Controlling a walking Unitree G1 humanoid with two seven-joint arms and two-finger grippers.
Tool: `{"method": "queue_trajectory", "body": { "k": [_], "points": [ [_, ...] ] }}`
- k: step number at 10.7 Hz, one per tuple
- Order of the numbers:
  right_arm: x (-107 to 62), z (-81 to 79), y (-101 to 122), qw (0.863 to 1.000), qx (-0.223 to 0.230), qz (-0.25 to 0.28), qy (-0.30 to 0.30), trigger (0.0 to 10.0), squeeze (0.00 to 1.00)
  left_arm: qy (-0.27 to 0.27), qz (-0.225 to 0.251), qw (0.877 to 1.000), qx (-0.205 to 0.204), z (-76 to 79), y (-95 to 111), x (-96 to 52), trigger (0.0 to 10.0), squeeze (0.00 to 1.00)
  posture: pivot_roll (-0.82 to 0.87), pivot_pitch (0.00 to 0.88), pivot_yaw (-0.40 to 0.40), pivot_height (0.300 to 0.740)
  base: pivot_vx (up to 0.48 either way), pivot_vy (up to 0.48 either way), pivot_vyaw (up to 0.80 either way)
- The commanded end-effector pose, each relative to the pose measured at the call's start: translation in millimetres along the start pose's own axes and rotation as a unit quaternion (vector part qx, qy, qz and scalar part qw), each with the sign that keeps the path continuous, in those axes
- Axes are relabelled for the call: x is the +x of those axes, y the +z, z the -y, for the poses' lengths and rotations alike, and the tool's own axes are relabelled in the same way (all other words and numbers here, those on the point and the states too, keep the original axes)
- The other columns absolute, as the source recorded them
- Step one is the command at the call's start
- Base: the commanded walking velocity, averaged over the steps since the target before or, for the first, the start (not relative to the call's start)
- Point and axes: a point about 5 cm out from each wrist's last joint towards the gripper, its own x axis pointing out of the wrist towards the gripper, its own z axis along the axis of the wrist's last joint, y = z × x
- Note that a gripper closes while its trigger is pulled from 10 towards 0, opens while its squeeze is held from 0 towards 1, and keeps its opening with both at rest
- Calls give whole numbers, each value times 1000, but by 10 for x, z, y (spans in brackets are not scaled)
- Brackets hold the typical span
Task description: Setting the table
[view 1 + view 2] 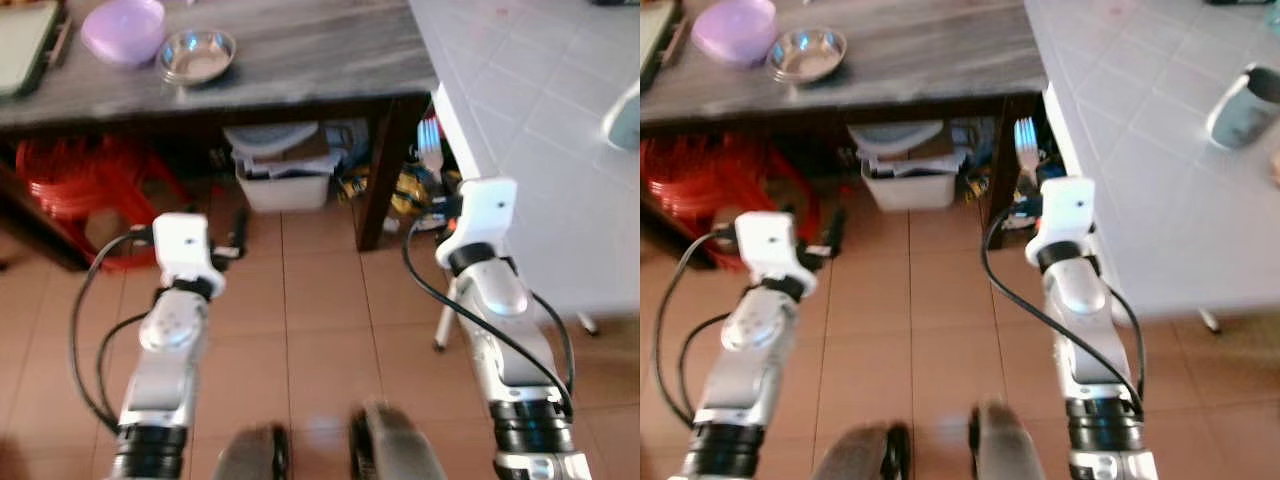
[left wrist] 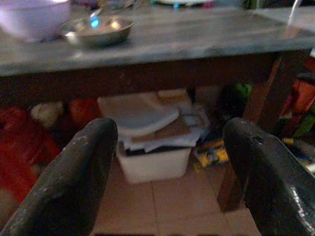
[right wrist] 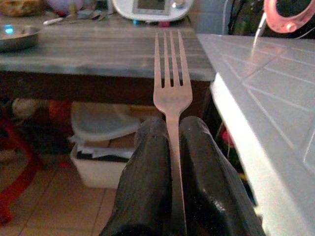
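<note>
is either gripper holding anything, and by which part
The right gripper holds a fork by its handle, tines pointing out past the fingers. The left gripper is open, holding nothing.

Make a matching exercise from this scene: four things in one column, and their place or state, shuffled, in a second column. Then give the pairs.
Things:
1. fork
2. steel bowl
3. left gripper
4. white storage bin

Place or state:
A. on the floor under the wooden table
B. open, holding nothing
C. clamped between the fingers of the right gripper, tines pointing out
D. on the wooden table beside the purple bowl

Pairs: 1-C, 2-D, 3-B, 4-A
</note>
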Motion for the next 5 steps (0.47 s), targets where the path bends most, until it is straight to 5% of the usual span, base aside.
{"method": "queue_trajectory", "body": {
  "k": [1,2,5],
  "points": [
    [-22,57,24,1000,-3,10,-8,0,0,-2,-5,1000,-2,23,-24,-2,10000,0,-42,177,49,740,472,0,0],
    [-23,23,38,1000,-5,16,1,0,0,-1,-5,1000,-4,18,-26,5,10000,0,-41,175,51,740,439,0,0],
    [-40,1,32,1000,-6,17,5,0,0,2,-5,1000,-2,4,-31,14,10000,0,-42,176,53,740,351,326,0]
  ]
}}
